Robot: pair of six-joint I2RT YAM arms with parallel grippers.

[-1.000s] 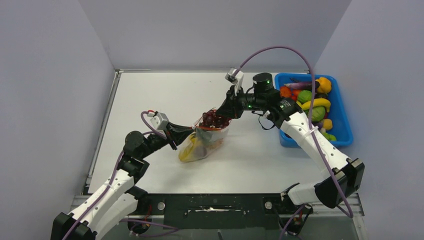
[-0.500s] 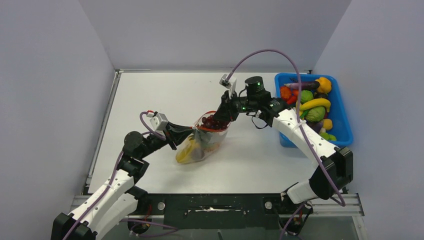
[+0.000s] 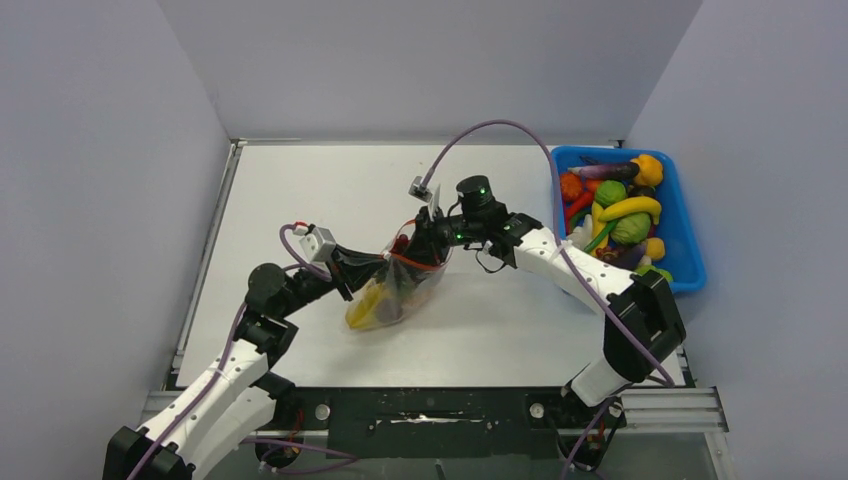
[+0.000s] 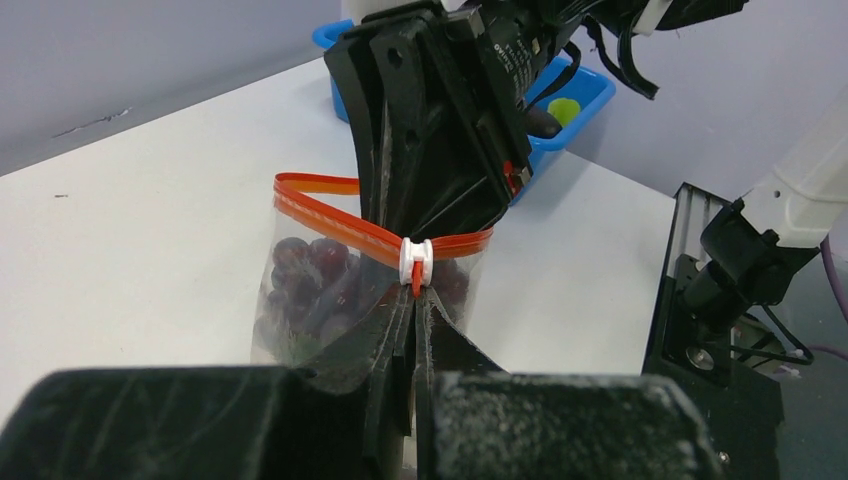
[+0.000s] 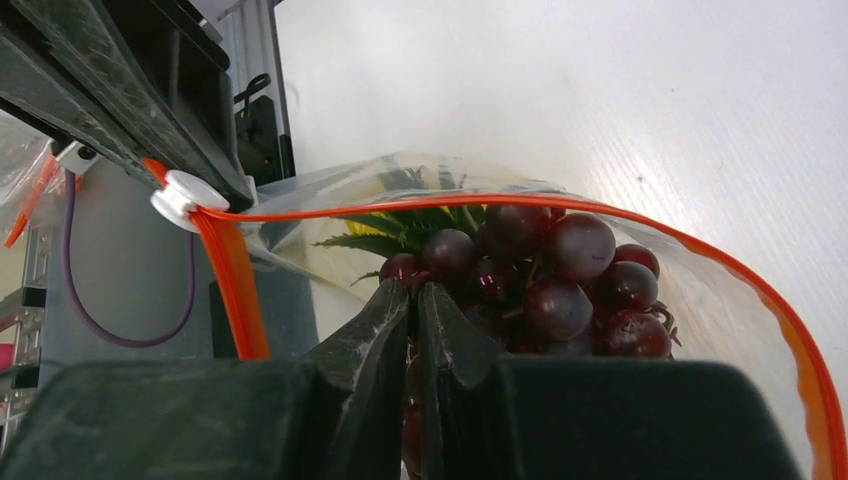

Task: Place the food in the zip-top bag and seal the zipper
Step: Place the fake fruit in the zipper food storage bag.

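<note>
The white table (image 3: 300, 190) fills the middle of the room, with a blue bin (image 3: 690, 262) at its right edge heaped with toy fruits and vegetables. The two arms reach in towards each other and meet over the zip-top bag (image 3: 400, 292), which sits near the table's middle, well apart from the bin, bulging and held mouth-up. The left gripper (image 4: 415, 300) has its fingers pressed together on the bag's edge, pinching it just under the end of the zipper. The right gripper (image 5: 415, 295) dips into the open mouth from the far side, its fingers drawn almost together on the purple grapes (image 5: 560, 270) – dark red shows in the slit between them. The bunch lies inside the bag, on top of some green spiky leaves (image 5: 400, 225) and a yellow banana (image 3: 368, 310) lower down. The zipper (image 4: 330, 225) – a thin orange-red strip – loops open around the mouth, and its small white slider (image 4: 414, 258) sits at the left gripper's end.
</note>
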